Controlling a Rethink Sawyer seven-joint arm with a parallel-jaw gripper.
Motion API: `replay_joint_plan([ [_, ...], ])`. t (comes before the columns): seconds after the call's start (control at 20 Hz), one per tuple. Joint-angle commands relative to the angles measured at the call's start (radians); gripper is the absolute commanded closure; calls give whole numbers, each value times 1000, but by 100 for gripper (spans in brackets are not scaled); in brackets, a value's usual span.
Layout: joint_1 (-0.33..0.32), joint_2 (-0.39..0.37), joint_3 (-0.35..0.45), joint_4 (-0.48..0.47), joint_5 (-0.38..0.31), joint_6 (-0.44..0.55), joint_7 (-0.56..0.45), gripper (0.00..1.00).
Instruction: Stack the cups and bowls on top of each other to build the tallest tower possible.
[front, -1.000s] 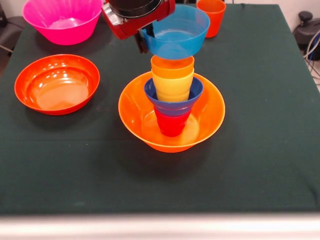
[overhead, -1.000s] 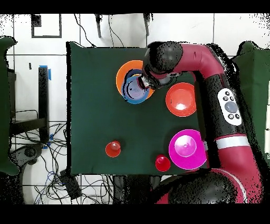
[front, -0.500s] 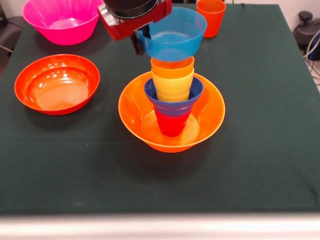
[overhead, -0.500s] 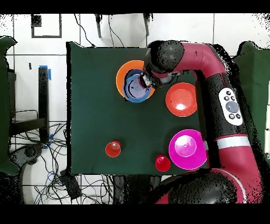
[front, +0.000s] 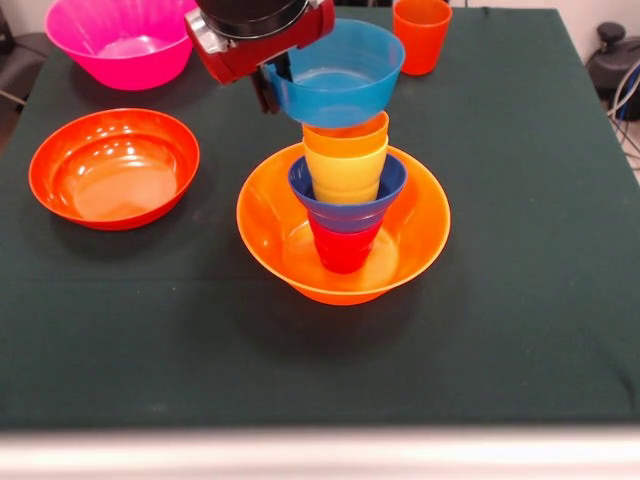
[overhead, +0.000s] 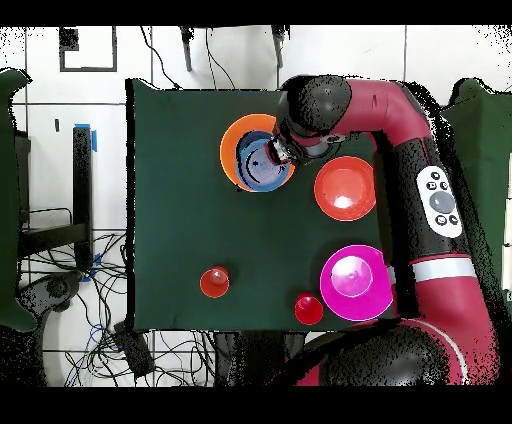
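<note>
The tower stands mid-table: a big yellow-orange bowl (front: 342, 262) holds a red cup (front: 343, 247), a small dark blue bowl (front: 347, 196), a yellow cup (front: 345, 172) and an orange-yellow cup (front: 346, 133). My gripper (front: 272, 88) is shut on the left rim of the light blue bowl (front: 333, 74) and holds it just above the top cup, slightly left of centre. In the overhead view the light blue bowl (overhead: 262, 165) covers the stack inside the yellow-orange bowl (overhead: 232, 148), with the gripper (overhead: 282, 150) at its rim.
A wide orange-red bowl (front: 114, 167) sits at the left, a big pink bowl (front: 125, 38) at the far left, an orange cup (front: 422, 33) at the far side. The overhead view shows two red cups (overhead: 215, 282) (overhead: 308, 308) near the robot's base.
My gripper has carried the light blue bowl a little to the left and slightly down over the stack. The tower and the other bowls have not moved.
</note>
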Motion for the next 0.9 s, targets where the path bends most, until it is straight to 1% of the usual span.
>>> replay_joint_plan([
  [0.05,19,62,-30,-32,-67,-62,-173,100],
  [0.1,19,61,-30,-29,-65,-66,-166,0],
  [0.7,20,64,-23,-24,-46,-82,-137,0],
  [0.9,29,68,-28,-40,-54,-61,-145,0],
])
